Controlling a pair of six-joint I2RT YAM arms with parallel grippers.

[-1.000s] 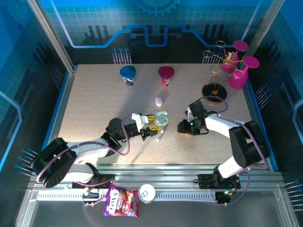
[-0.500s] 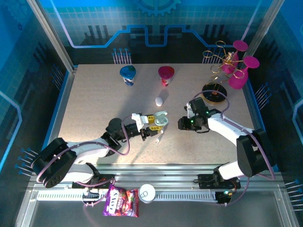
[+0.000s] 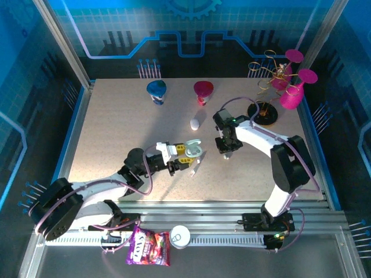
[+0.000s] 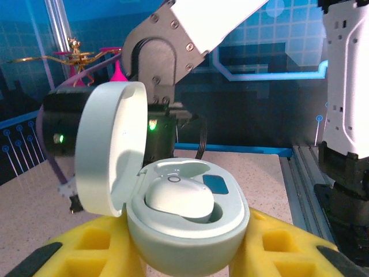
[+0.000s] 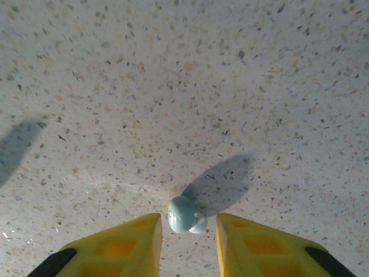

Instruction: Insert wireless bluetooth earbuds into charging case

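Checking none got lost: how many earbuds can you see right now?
2. One earbud sits in the open charging case held by the left gripper; a second earbud is between the right gripper's fingers. Others may be hidden.

White arms [image 3: 259, 136] with black joints, looping purple cables [image 4: 47, 151] and yellow, black-padded claw fingers [image 5: 130, 245].

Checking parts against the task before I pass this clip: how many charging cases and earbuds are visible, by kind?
Charging cases: 2 (open case in the left tool, closed case on the table)
Earbuds: 2 (seated earbud in the open case, loose earbud between the fingers of the right tool)
Unclear: 1 (small white piece by the open case, too small to name)
Total: 5
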